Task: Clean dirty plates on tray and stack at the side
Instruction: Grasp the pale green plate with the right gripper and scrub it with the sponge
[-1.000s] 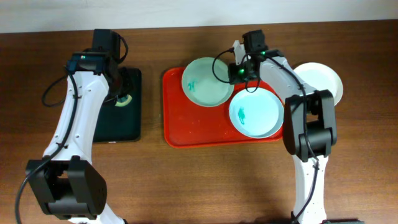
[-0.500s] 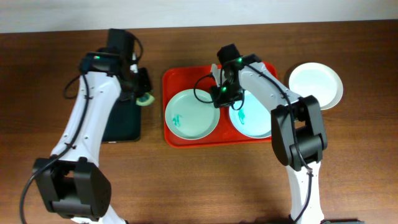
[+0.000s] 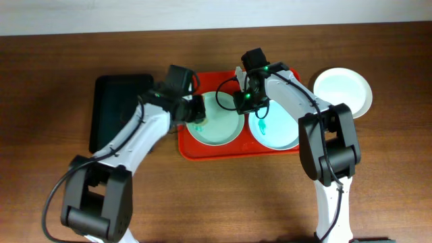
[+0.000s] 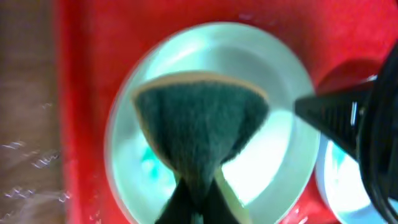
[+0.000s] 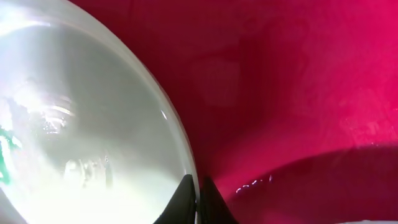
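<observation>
The red tray (image 3: 190,150) holds the pale mint green plate (image 3: 219,131) on its left and the pale blue plate (image 3: 280,131) on its right; both have teal smears. The white plate (image 3: 343,91) lies on the table to the right of the tray. My left gripper (image 3: 196,111) is shut on a dark green sponge (image 4: 199,118) over the mint plate (image 4: 273,155), above a teal smear (image 4: 149,165). My right gripper (image 3: 243,104) is shut on the mint plate's right rim (image 5: 180,149); in the right wrist view its fingers (image 5: 198,199) pinch the rim over the tray (image 5: 298,81).
A smaller black tray (image 3: 118,111) lies left of the red tray. The right arm reaches across the back of the red tray and over the blue plate (image 4: 336,180).
My left gripper has carried the sponge from the black tray rightward onto the mint plate. My right gripper has dragged the mint plate from the tray's back toward its front left.
</observation>
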`<state>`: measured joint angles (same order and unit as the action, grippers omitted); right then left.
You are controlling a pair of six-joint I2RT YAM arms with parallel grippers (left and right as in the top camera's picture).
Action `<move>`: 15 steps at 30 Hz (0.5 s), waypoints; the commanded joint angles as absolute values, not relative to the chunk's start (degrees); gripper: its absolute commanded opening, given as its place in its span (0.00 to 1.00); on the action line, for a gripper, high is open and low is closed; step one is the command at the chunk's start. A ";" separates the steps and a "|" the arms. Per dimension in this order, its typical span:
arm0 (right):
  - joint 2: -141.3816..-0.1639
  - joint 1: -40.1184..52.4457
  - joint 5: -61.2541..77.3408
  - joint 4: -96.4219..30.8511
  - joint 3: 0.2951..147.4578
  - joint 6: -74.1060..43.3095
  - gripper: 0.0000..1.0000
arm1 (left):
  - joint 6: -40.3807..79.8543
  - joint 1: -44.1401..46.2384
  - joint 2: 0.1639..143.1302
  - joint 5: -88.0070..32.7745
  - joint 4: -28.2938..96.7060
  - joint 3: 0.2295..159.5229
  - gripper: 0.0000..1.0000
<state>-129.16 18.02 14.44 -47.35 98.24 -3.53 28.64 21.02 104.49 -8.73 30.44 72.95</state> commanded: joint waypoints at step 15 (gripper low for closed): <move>-128.75 17.98 12.84 -47.33 97.30 -8.67 0.04 | 31.27 22.46 115.90 7.53 22.81 69.43 0.00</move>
